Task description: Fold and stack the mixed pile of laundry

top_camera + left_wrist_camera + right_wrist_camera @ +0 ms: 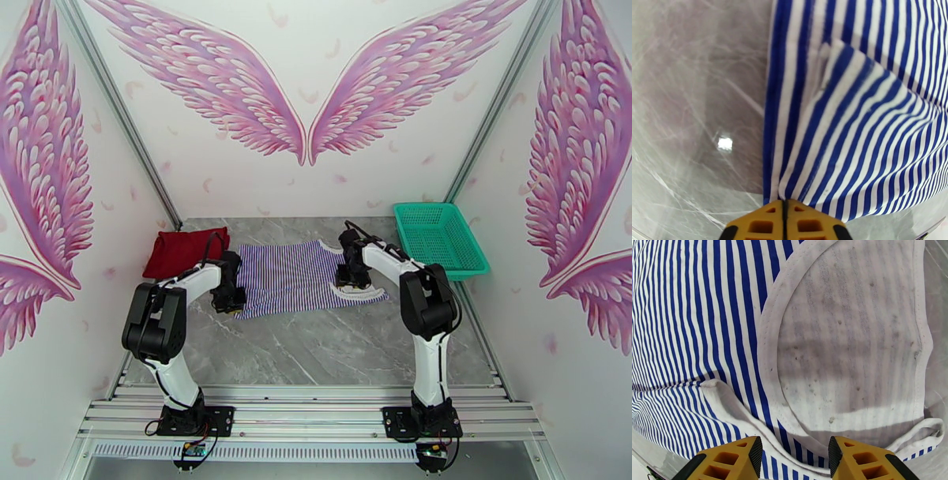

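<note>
Blue-and-white striped shirt (292,276) spread flat, centre, dark red T-shirt (186,249) seemingly folded, far left

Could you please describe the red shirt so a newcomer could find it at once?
Start at the grey marble table and go to its far left corner, by the wall. The dark red shirt lies there in a compact heap. It is plain, while the striped shirt spread beside it is blue and white and the basket in the far right corner is teal mesh.

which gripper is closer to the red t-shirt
Left. The left gripper pinches the striped shirt at the edge nearest the red T-shirt; the right gripper is at that shirt's neckline, on the opposite side.
</note>
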{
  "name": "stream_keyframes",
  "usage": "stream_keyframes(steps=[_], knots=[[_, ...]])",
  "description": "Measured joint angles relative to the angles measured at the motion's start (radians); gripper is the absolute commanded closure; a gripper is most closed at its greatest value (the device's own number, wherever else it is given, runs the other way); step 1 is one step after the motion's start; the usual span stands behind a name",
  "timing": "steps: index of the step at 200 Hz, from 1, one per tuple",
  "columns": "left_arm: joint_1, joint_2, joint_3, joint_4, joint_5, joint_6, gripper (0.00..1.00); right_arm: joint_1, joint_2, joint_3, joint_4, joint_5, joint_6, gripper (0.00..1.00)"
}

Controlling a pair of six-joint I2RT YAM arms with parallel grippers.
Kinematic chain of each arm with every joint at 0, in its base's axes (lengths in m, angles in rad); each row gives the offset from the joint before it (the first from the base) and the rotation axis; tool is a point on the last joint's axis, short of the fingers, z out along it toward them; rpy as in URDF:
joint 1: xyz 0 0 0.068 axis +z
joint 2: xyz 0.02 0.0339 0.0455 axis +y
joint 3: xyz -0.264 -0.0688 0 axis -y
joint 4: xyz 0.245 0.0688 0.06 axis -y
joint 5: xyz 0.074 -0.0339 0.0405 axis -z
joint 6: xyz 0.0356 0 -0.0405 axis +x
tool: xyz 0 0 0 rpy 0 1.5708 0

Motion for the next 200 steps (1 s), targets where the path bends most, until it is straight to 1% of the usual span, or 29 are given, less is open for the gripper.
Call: stream_keyframes(steps=[43, 50, 62, 69, 86, 100, 137, 165, 180, 200], knots=[[0.019, -0.013, 0.000, -0.019, -0.025, 0.017, 0.96, 0.000, 0.012, 0.000, 0.000, 0.035, -0.001, 0.49], [0.025, -0.019, 0.000, -0.026, -0.031, 0.023, 0.92, 0.000, 0.013, 0.000, 0.000, 0.043, -0.001, 0.49], [0.034, -0.029, 0.000, -0.037, -0.040, 0.040, 0.74, 0.000, 0.016, -0.004, 0.001, 0.057, -0.002, 0.49], [0.039, -0.035, 0.000, -0.043, -0.045, 0.046, 0.68, 0.000, 0.018, -0.008, 0.002, 0.064, -0.003, 0.49], [0.050, -0.047, 0.000, -0.054, -0.055, 0.046, 0.63, 0.000, 0.030, -0.016, 0.001, 0.081, -0.004, 0.49], [0.060, -0.056, 0.000, -0.070, -0.067, 0.055, 0.61, 0.000, 0.034, -0.016, 0.003, 0.091, -0.005, 0.49], [0.098, -0.079, 0.006, -0.122, -0.100, 0.080, 0.61, 0.000, 0.033, -0.016, 0.004, 0.105, -0.015, 0.48], [0.121, -0.105, 0.077, -0.172, -0.116, 0.109, 0.61, -0.003, 0.024, -0.016, -0.002, 0.104, -0.013, 0.48], [0.118, -0.116, 0.146, -0.175, -0.098, 0.124, 0.60, -0.003, 0.011, -0.014, -0.003, 0.092, -0.007, 0.48], [0.097, -0.114, 0.239, -0.142, -0.031, 0.133, 0.60, 0.001, 0.002, 0.032, -0.006, 0.073, 0.006, 0.48]])
